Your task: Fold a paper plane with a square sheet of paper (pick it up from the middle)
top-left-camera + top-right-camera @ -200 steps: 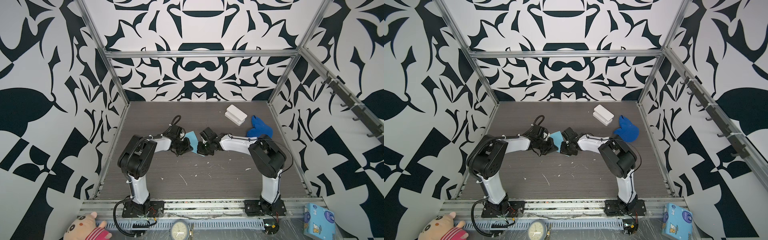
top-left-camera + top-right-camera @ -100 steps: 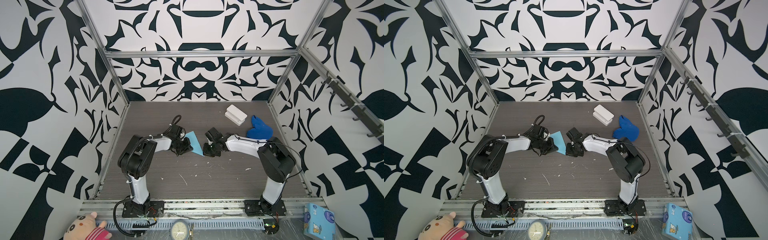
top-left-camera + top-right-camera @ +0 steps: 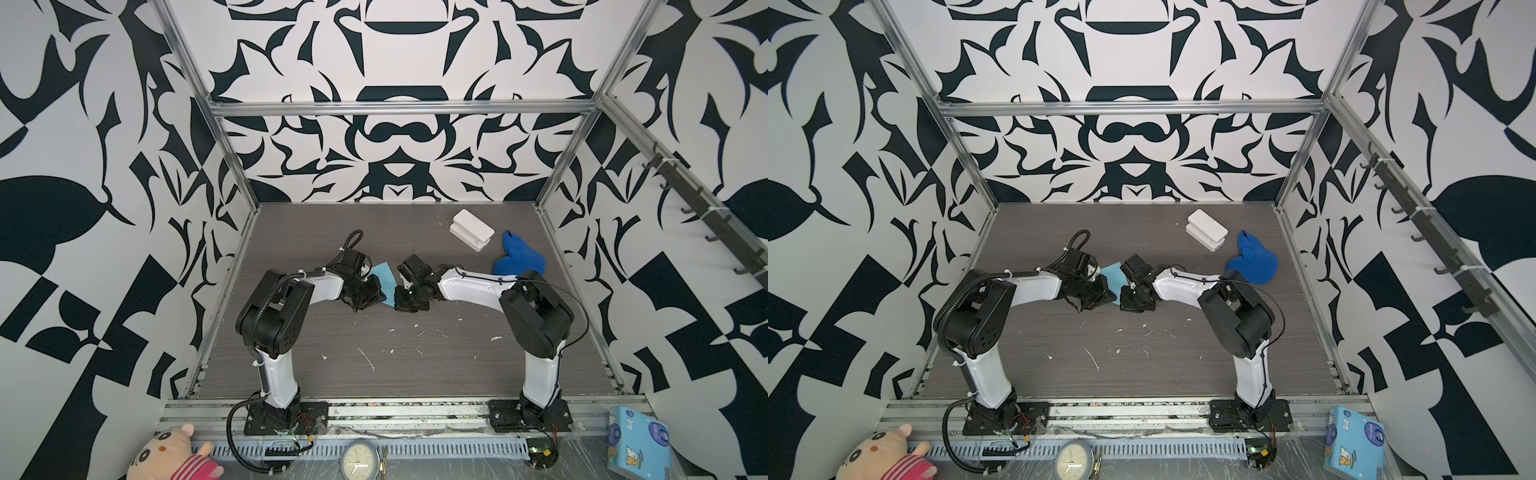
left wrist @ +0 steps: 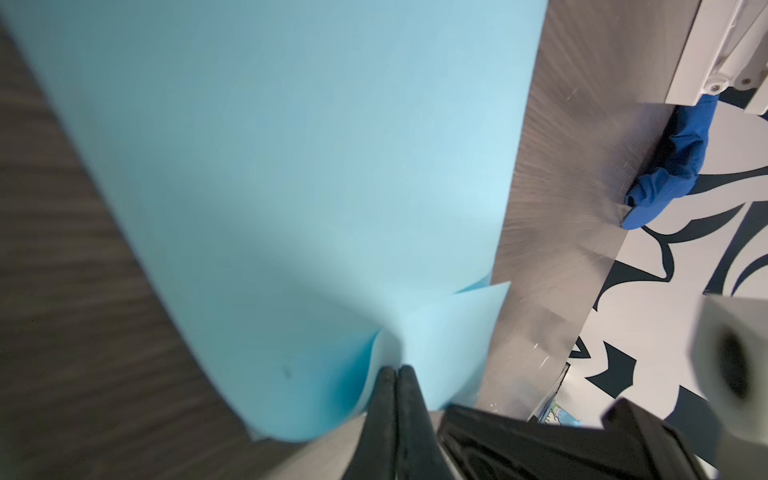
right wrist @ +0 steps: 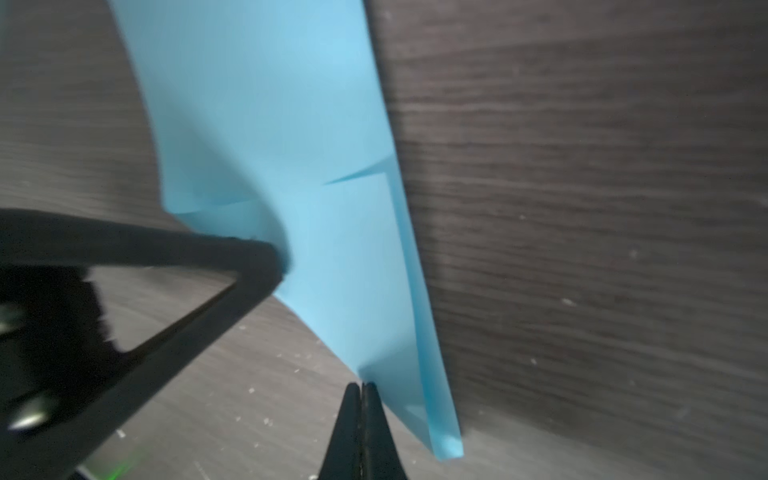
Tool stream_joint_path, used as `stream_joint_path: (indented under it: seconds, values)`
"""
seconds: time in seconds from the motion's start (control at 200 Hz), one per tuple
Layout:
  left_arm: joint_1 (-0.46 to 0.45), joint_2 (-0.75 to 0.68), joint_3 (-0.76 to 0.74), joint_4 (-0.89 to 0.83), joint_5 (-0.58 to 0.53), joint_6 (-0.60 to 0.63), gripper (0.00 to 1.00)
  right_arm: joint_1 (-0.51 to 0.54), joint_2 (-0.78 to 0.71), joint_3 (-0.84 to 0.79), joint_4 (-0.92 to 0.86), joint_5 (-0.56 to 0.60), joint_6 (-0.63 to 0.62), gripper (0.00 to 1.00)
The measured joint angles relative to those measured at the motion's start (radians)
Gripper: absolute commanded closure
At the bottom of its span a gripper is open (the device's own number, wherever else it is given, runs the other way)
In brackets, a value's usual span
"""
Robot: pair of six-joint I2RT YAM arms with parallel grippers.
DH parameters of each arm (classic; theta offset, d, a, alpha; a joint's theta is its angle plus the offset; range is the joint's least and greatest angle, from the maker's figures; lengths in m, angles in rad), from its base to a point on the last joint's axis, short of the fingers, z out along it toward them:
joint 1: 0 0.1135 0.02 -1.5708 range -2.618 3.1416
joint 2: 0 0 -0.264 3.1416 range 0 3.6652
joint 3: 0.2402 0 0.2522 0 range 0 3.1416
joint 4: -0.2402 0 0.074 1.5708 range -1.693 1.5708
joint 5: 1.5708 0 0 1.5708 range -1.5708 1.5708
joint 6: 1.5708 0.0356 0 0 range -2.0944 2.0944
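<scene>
The paper (image 3: 383,277), mid-frame in both top views, shows folded layers but no dart shape yet; most folding seems left. The left end effector (image 4: 397,376) is clenched on it; the right end effector (image 5: 361,390) is clenched at its edge, grip unclear.

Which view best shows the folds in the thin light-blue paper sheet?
The right wrist view: the thin light-blue paper sheet shows layered flaps and a doubled edge. The left wrist view gives mostly one smooth face; in both top views, only a small sliver.
</scene>
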State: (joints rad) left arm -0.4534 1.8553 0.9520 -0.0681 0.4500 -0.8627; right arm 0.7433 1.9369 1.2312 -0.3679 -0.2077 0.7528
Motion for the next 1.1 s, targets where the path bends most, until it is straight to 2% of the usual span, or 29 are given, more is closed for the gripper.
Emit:
stream_joint_path:
  seconds: [0.295,0.785,0.93,1.1]
  values:
    - [0.000,0.002,0.005,-0.006,0.000,0.003,0.95,-0.006,-0.007,-0.014,0.002,0.021,0.008,1.00]
    - [0.000,0.006,0.013,-0.019,0.000,0.018,0.95,-0.049,-0.124,-0.101,-0.020,0.082,0.010,1.00]
    - [0.000,0.006,0.015,-0.022,0.000,0.019,0.95,-0.020,-0.148,-0.080,0.018,0.053,-0.003,1.00]
    - [0.000,0.007,0.017,-0.024,0.000,0.021,0.95,-0.001,-0.076,-0.020,0.056,-0.010,-0.011,1.00]
